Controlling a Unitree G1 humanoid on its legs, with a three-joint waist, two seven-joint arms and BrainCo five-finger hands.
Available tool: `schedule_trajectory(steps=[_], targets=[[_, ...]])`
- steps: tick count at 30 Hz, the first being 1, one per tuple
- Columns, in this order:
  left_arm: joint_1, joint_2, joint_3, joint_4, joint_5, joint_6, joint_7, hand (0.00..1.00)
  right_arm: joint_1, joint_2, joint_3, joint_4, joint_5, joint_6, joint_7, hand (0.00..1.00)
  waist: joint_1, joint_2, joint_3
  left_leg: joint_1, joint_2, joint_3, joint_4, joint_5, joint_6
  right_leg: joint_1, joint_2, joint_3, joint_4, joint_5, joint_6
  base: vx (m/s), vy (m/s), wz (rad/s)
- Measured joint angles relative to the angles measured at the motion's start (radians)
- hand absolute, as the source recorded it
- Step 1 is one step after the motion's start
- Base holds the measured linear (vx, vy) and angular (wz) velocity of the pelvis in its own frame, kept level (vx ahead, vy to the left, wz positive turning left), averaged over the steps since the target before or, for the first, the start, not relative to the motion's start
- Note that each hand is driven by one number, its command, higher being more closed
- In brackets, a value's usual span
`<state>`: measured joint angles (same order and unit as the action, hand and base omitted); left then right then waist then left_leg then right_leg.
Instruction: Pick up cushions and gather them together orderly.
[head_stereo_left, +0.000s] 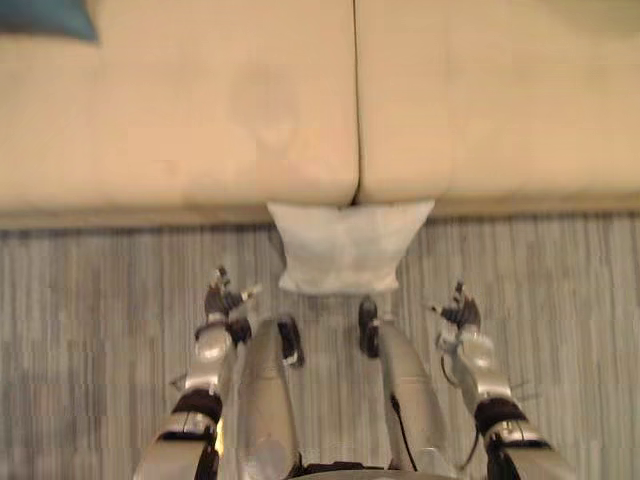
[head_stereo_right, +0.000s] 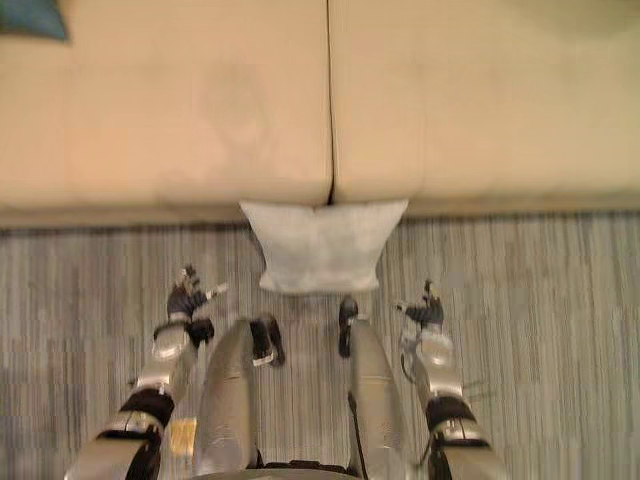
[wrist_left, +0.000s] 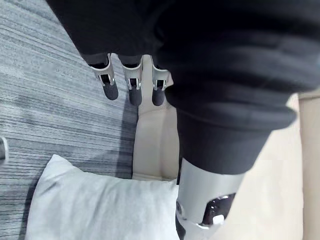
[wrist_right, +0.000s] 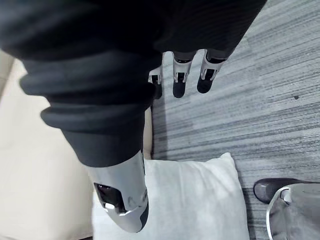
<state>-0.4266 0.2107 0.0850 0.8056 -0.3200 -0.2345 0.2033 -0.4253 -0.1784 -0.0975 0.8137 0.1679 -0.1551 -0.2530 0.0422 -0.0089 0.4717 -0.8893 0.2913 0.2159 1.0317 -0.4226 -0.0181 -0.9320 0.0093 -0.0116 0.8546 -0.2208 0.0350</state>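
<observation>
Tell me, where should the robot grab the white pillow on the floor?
Probably by its two side edges, one hand from each side. The white pillow lies on the carpet with its far edge against the sofa, so that side is blocked. Its left and right edges are free, and the open left hand and right hand hover out to either side.
</observation>
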Motion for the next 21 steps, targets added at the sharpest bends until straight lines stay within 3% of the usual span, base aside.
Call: schedule_trajectory(steps=[2, 5, 13, 14, 15, 21], targets=[[-0.144, 0.011, 0.065, 0.000, -0.027, -0.007, 0.023, 0.00, -0.168, -0.019, 0.000, 0.021, 0.024, -0.001, -0.015, 0.00, 0.000, -0.001, 0.051, -0.155, 0.019, -0.013, 0.079, -0.002, 0.003, -0.152, 0.008, -0.001, 0.072, 0.001, -0.001, -0.10, -0.049, -0.18], [-0.284, 0.030, 0.087, -0.001, -0.070, -0.012, 0.045, 0.00, -0.358, -0.051, 0.000, 0.028, 0.067, -0.002, -0.046, 0.00, 0.000, 0.001, 0.075, -0.332, 0.025, -0.038, 0.153, -0.003, 0.005, -0.327, 0.007, -0.009, 0.149, 0.001, -0.001, -0.10, -0.061, -0.07], [-0.525, 0.037, 0.031, -0.007, -0.124, -0.014, 0.089, 0.00, -0.664, -0.093, 0.024, 0.063, 0.144, -0.023, -0.119, 0.00, 0.004, 0.000, 0.080, -0.581, 0.020, -0.086, 0.246, 0.012, 0.017, -0.559, -0.015, -0.038, 0.255, 0.000, -0.016, -0.09, -0.028, 0.06], [-0.537, 0.037, 0.024, -0.013, -0.124, -0.015, 0.090, 1.00, -0.675, -0.093, 0.023, 0.069, 0.146, -0.023, -0.122, 0.00, 0.005, 0.000, 0.080, -0.591, 0.019, -0.088, 0.247, 0.013, 0.016, -0.565, -0.017, -0.040, 0.257, 0.001, -0.017, -0.08, 0.002, 0.07], [-0.560, 0.037, -0.006, -0.025, -0.124, -0.015, 0.093, 1.00, -0.691, -0.094, 0.025, 0.070, 0.149, -0.023, -0.128, 1.00, 0.006, 0.000, 0.080, -0.607, 0.018, -0.093, 0.251, 0.016, 0.014, -0.580, -0.020, -0.044, 0.261, 0.001, -0.018, -0.07, 0.010, 0.05], [-0.665, 0.031, -0.093, -0.034, -0.118, -0.014, 0.127, 1.00, -0.745, -0.101, 0.039, 0.071, 0.158, -0.023, -0.157, 1.00, 0.002, 0.003, 0.082, -0.659, 0.006, -0.105, 0.276, 0.023, 0.007, -0.630, -0.033, -0.050, 0.301, -0.001, -0.021, -0.06, 0.019, 0.05]])
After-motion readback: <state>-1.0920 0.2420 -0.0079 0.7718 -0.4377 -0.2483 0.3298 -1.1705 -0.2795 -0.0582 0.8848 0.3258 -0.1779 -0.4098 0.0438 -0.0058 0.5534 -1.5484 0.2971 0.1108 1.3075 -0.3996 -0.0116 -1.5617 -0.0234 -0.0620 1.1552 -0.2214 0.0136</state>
